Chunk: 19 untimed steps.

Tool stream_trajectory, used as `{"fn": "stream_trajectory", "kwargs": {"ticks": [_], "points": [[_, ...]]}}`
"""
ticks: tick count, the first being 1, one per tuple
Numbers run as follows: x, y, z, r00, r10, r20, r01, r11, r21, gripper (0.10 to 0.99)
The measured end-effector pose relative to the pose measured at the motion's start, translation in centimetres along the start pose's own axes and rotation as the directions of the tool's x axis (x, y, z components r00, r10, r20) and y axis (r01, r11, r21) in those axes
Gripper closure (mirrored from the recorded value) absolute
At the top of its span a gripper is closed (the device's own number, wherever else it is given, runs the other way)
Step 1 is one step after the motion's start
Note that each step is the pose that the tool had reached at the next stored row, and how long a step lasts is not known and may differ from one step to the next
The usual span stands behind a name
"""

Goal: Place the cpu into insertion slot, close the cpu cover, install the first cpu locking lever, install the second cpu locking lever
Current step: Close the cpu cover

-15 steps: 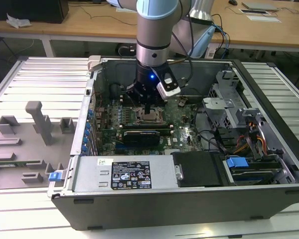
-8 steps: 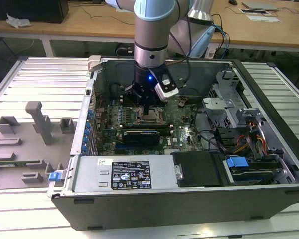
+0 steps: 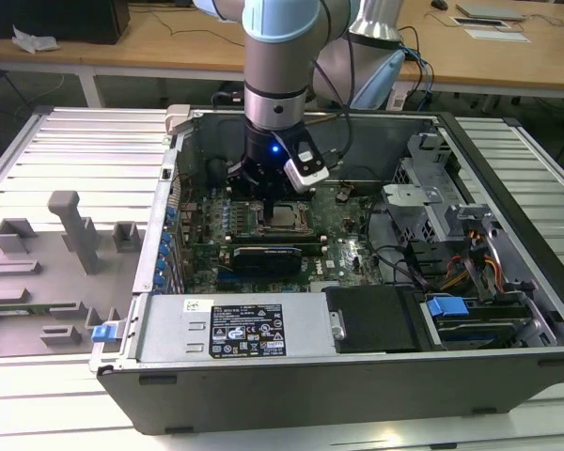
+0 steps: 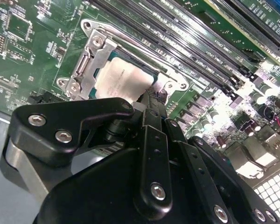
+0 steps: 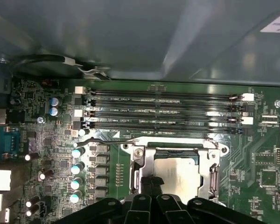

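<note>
Case wall: nearest thing in the exterior view is the front wall of the open computer case [image 3: 357, 385], which sits on a ribbed metal table [image 3: 56, 141].
Just inside: a silver power supply [image 3: 169, 329] with a black label. There's a black drive bay [image 3: 376, 319] next to it, toward the exterior view's right.
Off to the side: some grey plastic fixtures [image 3: 70, 225] on the table, outside the case on the exterior view's left.
Mid board: a long black card [image 3: 268, 256] is plugged into the green motherboard [image 3: 343, 254], a bit nearer than the socket.
cpu [image 5: 179, 172]: it's sitting in the insertion slot [image 5: 175, 150], flat, with the pale metal top facing up.
cpu cover [image 5: 142, 170]: looks like it's lying down flat around the chip, which shows through the frame's window.
gripper [image 4: 150, 95]: narrow, with the black fingers pulled in and the tips right together. I don't see anything pinched between them. The tips are down at the edge of the cpu by the cover frame, and I honestly can't tell if they're touching it.
Memory slots [image 5: 163, 109]: long narrow rows just past the socket, running alongside it.
Capacitors [image 5: 76, 168]: a little row of silver cans next to the socket.
Arm [image 3: 277, 75]: comes pretty much straight down into the case, right over the socket.
Way back: wooden desks [image 3: 169, 42] behind the case.
</note>
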<state>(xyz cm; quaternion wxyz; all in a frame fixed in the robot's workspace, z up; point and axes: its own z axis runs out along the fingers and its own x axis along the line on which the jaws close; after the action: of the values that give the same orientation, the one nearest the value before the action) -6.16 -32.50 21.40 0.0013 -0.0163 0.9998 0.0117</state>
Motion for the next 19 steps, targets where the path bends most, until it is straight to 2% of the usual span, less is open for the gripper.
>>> {"fn": "stream_trajectory", "kwargs": {"ticks": [10,19], "points": [[0.31,-0.01,0.71,1.0,-0.003,0.0001,0.003,1.0,0.0,0.98],[0.33,0.0,0.6,1.0,-0.003,0.0002,0.003,1.0,0.0,0.98]]}}
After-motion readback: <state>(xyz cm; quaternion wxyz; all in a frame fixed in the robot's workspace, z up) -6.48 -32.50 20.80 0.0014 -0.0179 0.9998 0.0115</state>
